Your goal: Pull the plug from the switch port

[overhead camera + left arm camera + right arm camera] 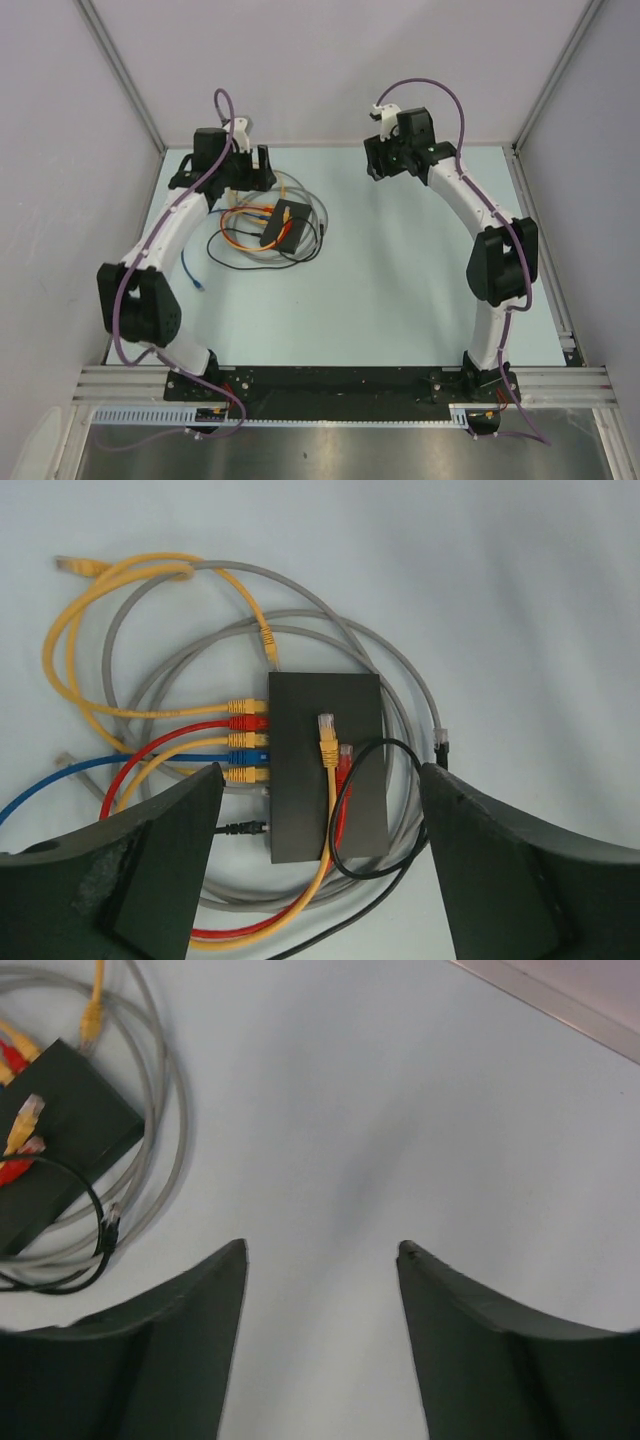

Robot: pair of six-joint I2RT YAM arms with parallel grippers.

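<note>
The switch (300, 770) is a flat black box lying among coiled cables; it shows left of centre in the top view (285, 222) and at the left edge of the right wrist view (60, 1140). Along its left edge sit several plugs: yellow (245, 706), red (248, 722), yellow, blue (247, 757), yellow, and lower down a black plug (243, 828). A loose yellow plug (326, 730) and a loose red one (345, 762) lie on its top. My left gripper (322, 767) hangs open above the switch, touching nothing. My right gripper (322, 1245) is open over bare table, well right of the switch.
Grey, yellow, red, blue and black cables (240, 250) loop around the switch, and a black loop (375, 810) crosses its top. A blue cable end (198, 285) lies near the left arm. Walls and aluminium rails (540, 250) bound the table.
</note>
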